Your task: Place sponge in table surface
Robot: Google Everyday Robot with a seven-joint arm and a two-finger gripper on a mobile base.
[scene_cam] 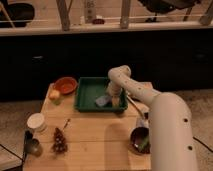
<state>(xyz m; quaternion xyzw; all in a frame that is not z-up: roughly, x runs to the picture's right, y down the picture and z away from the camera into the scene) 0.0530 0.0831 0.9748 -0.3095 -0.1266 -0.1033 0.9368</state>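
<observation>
The grey-blue sponge (103, 101) lies inside the green tray (86, 95), near the middle of its front edge. My gripper (113, 97) reaches down into the tray right beside the sponge, at its right edge. The white arm runs from the lower right up and over to the tray. The table surface (95, 137) of pale wooden planks spreads in front of the tray.
An orange bowl (65, 85) and a yellow-green lump (54, 95) sit at the back left. A white cup (36, 122), a metal scoop (31, 145) and a dark cluster (59, 141) lie at the front left. A dark bowl (140, 139) is at the front right.
</observation>
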